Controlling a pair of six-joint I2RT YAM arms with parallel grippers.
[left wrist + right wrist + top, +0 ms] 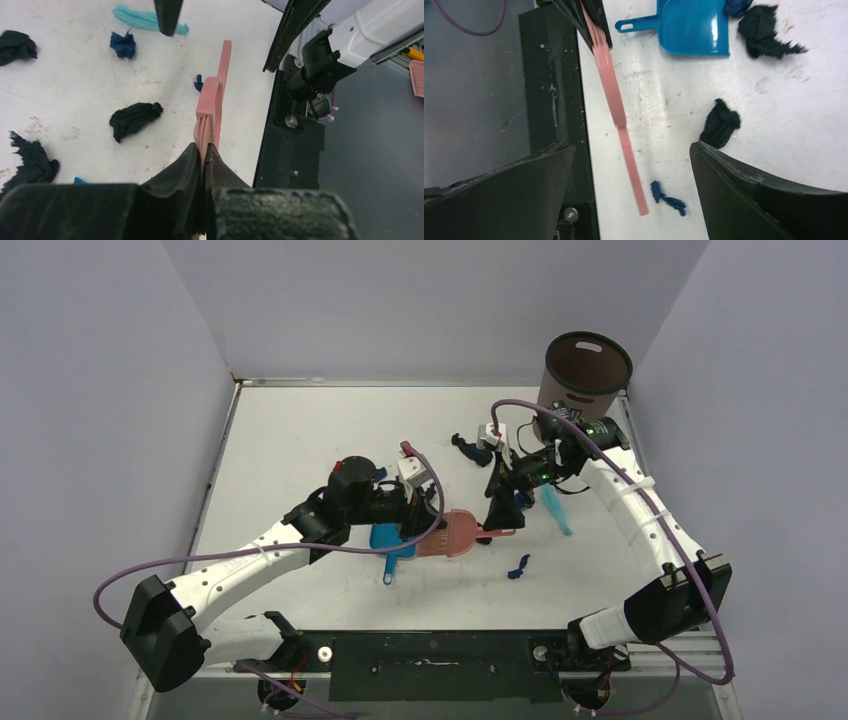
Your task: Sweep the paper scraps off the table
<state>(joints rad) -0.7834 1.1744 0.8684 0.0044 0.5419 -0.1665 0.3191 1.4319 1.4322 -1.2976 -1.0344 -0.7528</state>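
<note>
My left gripper is shut on the head end of the pink hand brush, whose handle points away over the white table. The right gripper stands open, its fingers on either side of the brush handle without touching it. Paper scraps lie around: black ones, a dark blue bit and a light-blue strip. In the top view the two grippers meet at the table's middle.
A blue dustpan lies flat just beside the left gripper. A dark brown bin stands at the back right corner. Grey-lilac walls close in three sides, and the black mounting rail runs along the near edge.
</note>
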